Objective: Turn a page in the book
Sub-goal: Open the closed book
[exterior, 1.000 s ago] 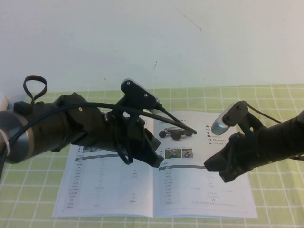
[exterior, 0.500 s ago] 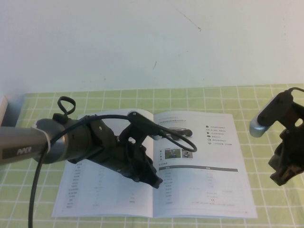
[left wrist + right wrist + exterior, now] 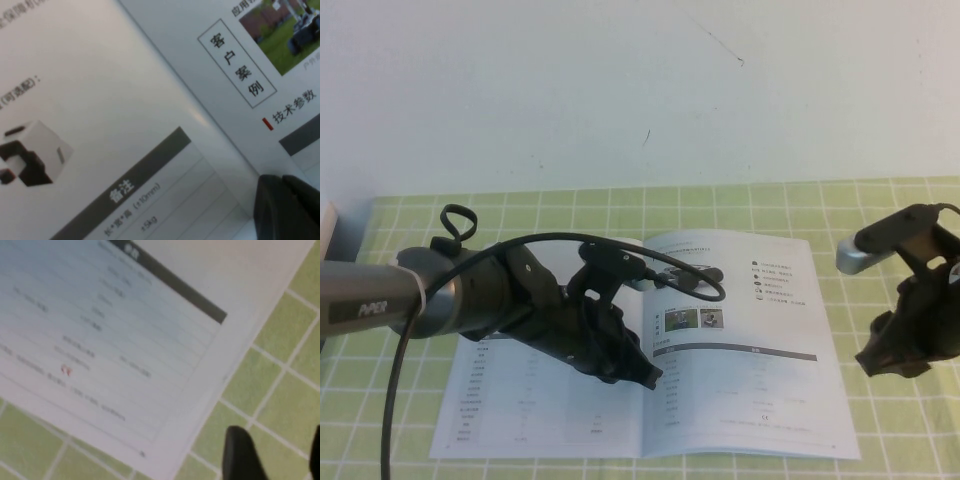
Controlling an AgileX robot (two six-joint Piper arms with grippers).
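Note:
The book (image 3: 750, 390) lies open and flat on the green checked cloth. Its right page (image 3: 760, 300) has small vehicle photos and a dark-headed table. My left gripper (image 3: 648, 378) reaches across the left page, its tip low over the paper by the spine. In the left wrist view my left gripper (image 3: 281, 179) is shut and empty, close to the book (image 3: 125, 100) beside the fold. My right gripper (image 3: 878, 362) hangs over the cloth just off the book's right edge. In the right wrist view my right gripper (image 3: 277, 450) is open and empty near the book's corner (image 3: 100, 315).
The green checked cloth (image 3: 900, 430) covers the table up to the pale wall at the back. The edge of a pale object (image 3: 326, 225) shows at the far left. The left arm's cable loops above the book's top middle.
My right arm has pulled back to the right, off the right page and onto the cloth. My left arm has dropped lower, its tip now near the spine.

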